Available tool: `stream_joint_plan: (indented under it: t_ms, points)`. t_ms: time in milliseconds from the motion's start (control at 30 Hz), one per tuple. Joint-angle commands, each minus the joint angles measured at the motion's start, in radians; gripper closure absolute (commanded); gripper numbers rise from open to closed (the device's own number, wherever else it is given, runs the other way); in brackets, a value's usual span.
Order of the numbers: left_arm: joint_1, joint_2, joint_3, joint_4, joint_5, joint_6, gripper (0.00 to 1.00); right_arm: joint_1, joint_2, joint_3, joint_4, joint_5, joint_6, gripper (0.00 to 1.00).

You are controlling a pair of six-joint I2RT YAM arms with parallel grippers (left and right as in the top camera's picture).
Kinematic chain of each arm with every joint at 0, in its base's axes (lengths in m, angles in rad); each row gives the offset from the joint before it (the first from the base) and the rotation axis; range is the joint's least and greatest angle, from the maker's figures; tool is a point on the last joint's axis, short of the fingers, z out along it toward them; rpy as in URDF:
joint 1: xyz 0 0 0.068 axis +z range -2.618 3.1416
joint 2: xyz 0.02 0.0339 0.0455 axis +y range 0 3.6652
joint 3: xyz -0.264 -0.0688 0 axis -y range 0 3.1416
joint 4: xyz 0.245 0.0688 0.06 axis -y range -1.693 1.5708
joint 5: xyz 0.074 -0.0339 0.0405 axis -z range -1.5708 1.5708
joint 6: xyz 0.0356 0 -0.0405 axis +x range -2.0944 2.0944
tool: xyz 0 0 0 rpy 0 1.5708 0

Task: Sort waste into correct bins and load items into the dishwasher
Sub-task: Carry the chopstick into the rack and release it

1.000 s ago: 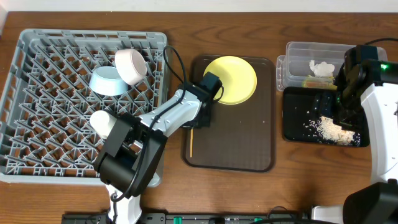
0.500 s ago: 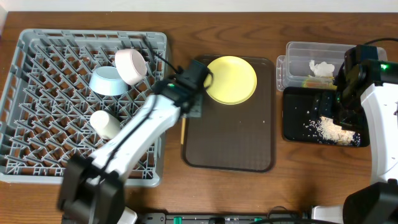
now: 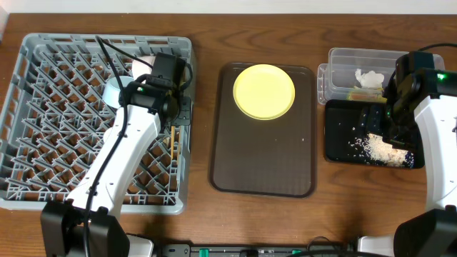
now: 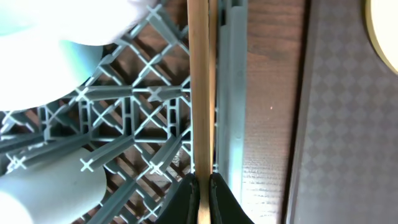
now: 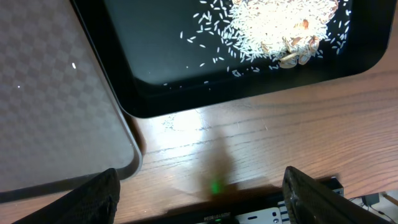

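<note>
My left gripper (image 3: 175, 120) is shut on the thin wooden chopsticks (image 4: 199, 93), which run straight out from its fingertips (image 4: 186, 190) above the right edge of the grey dishwasher rack (image 3: 43, 107). In the rack, the light blue bowl (image 3: 114, 93) and the white bowl (image 3: 139, 66) show partly behind the arm. The yellow plate (image 3: 264, 91) lies alone on the brown serving tray (image 3: 264, 164). My right gripper (image 5: 202, 196) hangs open and empty over the near edge of the black tray (image 5: 155, 62), which holds the rice scraps (image 5: 280, 25). The clear tub (image 3: 343, 61) holds the white napkin (image 3: 369, 78).
The brown serving tray's corner (image 5: 50, 93) lies just left of the black tray. A strip of bare wood (image 4: 267, 124) separates the rack from the serving tray. The left arm stretches diagonally across the rack's right half.
My left arm has carried the chopsticks leftward off the brown tray to above the rack's right edge. The right arm has not moved.
</note>
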Motion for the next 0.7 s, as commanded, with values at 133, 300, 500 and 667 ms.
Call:
stream_joint_plan:
  t_ms: [133, 300, 500, 667]
  points:
    - [0.003, 0.016, 0.003, -0.001, 0.021, 0.081, 0.94, -0.010, -0.002, 0.010, -0.002, 0.006, -0.007, 0.19]
    - [0.003, 0.071, -0.014, 0.006, 0.016, 0.080, 0.94, -0.010, -0.002, 0.010, -0.003, 0.006, -0.007, 0.19]
    - [0.003, 0.130, -0.014, 0.006, 0.012, 0.080, 0.94, -0.010, -0.002, 0.010, -0.005, 0.007, -0.007, 0.19]
    - [0.003, 0.139, -0.014, 0.007, -0.005, 0.080, 0.90, -0.010, -0.002, 0.010, -0.005, 0.007, -0.008, 0.19]
